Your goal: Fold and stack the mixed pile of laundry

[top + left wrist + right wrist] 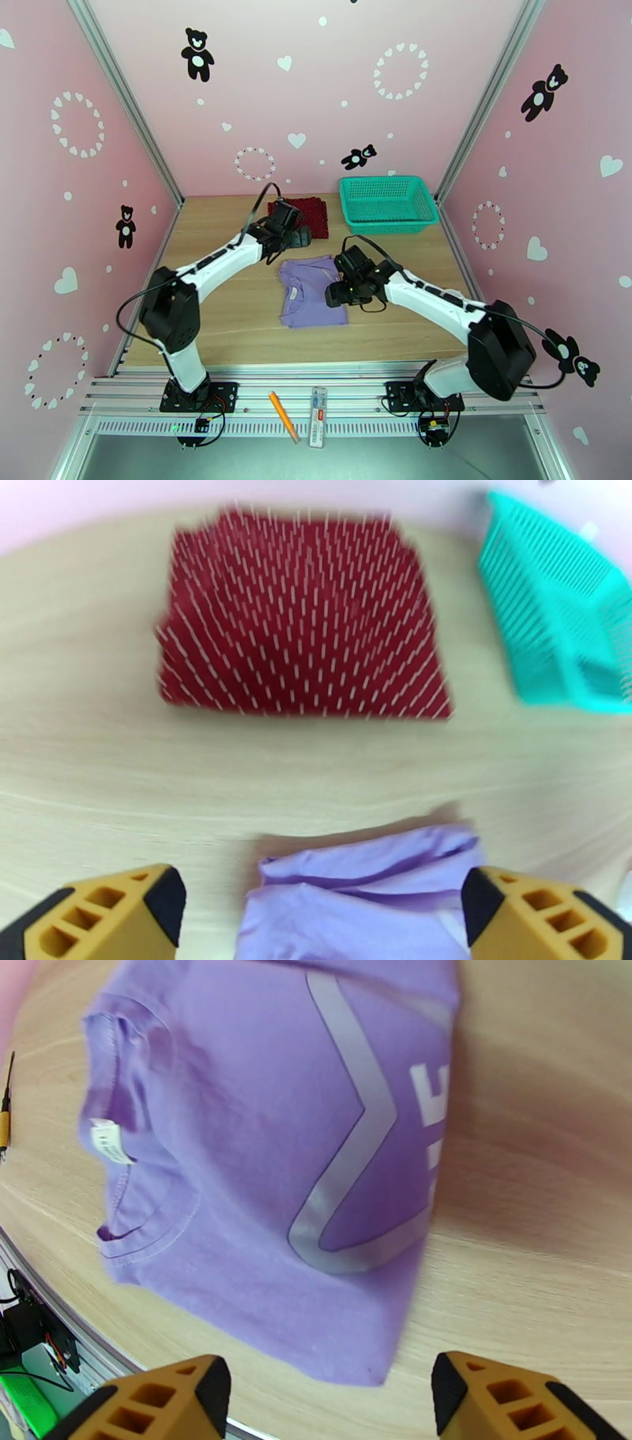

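Seeing dark red cloth [316, 217] flat just left of teal basket [389, 223], lavender T-shirt [308, 296] folded near-left of basket. Running left gripper [322, 897] and right gripper [330, 1378] both spread wide, empty, also near-left of basket.

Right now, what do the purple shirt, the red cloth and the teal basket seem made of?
Purple shirt: matte knit, likely cotton; stitched collar, soft folds. Red cloth: flat dotted fabric, weave blurred. Teal basket: rigid moulded plastic, judging by its open lattice walls.
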Tool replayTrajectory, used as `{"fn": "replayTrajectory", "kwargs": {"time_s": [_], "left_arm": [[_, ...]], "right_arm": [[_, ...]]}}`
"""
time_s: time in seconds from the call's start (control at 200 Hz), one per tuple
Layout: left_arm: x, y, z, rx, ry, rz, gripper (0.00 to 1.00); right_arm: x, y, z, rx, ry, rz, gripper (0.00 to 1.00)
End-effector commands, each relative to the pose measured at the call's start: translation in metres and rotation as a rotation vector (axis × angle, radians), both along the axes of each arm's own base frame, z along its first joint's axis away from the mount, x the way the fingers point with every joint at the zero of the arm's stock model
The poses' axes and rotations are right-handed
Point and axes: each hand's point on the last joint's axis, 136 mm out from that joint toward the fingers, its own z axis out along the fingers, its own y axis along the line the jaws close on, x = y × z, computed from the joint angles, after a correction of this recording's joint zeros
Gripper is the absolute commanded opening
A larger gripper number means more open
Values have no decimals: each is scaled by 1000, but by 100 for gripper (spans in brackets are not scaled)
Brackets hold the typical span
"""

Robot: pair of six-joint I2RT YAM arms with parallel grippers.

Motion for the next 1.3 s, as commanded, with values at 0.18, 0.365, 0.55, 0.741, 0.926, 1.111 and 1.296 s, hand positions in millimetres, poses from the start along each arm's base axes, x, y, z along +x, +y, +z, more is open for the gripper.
{"fn": "replayTrajectory", "kwargs": {"time_s": [0.18,0.365,0.55,0.741,0.926,1.111,1.296], "left_arm": [[-100,41,16,11,125,26,98],[-167,77,-4,-70,237,109,96],[-227,91,-45,-209,400,162,90],[-258,97,-92,-312,487,228,90],[-251,90,-108,-358,487,262,94],[-225,67,-123,-383,494,263,95],[-204,58,-146,-329,505,305,94]], "right_arm": [[-25,-2,-58,25,168,-99,63],[-29,14,-60,79,187,-164,0],[-33,65,-47,191,164,-314,0],[-38,121,-33,309,146,-499,0],[-42,163,-7,325,130,-379,39],[-45,125,37,131,-20,-192,65],[-33,58,86,-26,-123,-40,77]]}}
